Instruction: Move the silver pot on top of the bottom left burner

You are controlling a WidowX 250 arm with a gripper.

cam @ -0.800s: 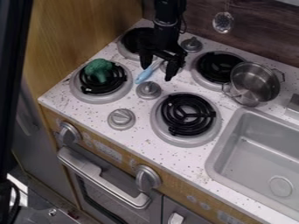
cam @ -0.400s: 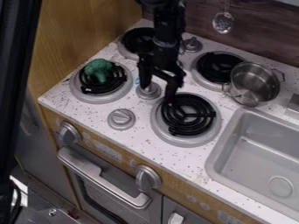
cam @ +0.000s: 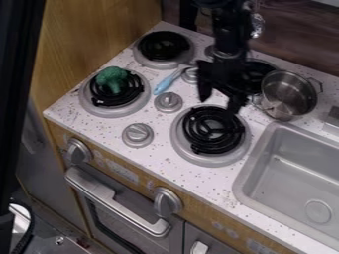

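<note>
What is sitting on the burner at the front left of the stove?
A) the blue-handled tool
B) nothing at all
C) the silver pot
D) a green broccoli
D: the toy broccoli sits on the black coil of that front left burner, while the silver pot stands over on the right, near the sink.
</note>
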